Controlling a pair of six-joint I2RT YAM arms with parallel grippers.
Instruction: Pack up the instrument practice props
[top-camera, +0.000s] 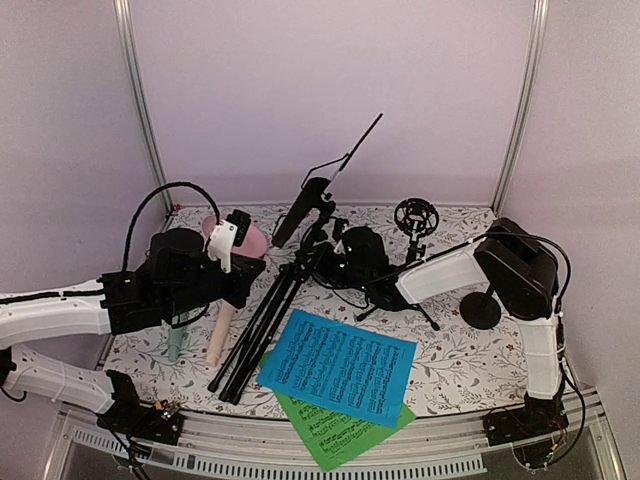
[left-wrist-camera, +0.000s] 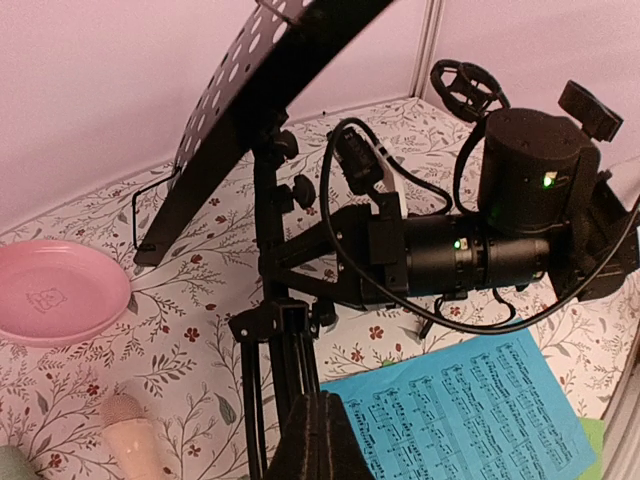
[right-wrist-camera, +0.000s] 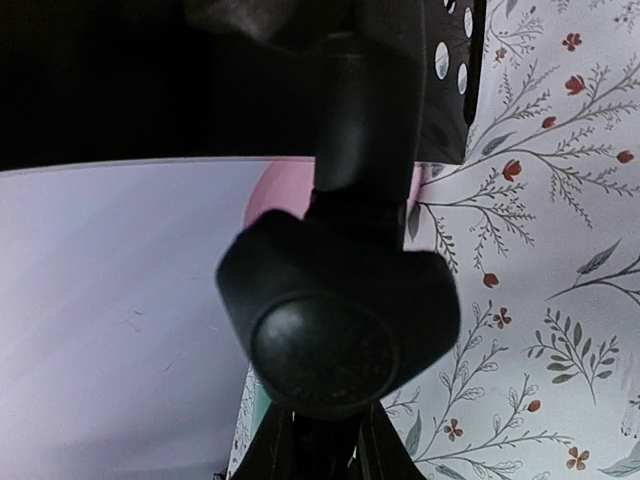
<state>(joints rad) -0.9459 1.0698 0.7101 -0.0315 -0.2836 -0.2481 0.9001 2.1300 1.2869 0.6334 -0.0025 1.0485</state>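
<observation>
The black music stand has its perforated desk (top-camera: 300, 212) tilted up and its tripod legs (top-camera: 252, 335) folded and slanting down to the table. My right gripper (top-camera: 336, 256) is shut on the stand's joint below the desk. A black knob (right-wrist-camera: 340, 330) fills the right wrist view between the fingers (right-wrist-camera: 272, 452). My left gripper (left-wrist-camera: 320, 402) is shut with its tips just over the folded legs (left-wrist-camera: 282, 350). A blue music sheet (top-camera: 340, 364) overlaps a green one (top-camera: 338, 432). A peach microphone (top-camera: 218, 335) and a mint-green one (top-camera: 175, 340) lie under my left arm.
A pink round plate (top-camera: 254, 237) sits at the back left. A small black microphone tripod with a ring mount (top-camera: 415, 216) stands at the back, and a round black base (top-camera: 480, 310) sits by my right arm. Walls close in the table.
</observation>
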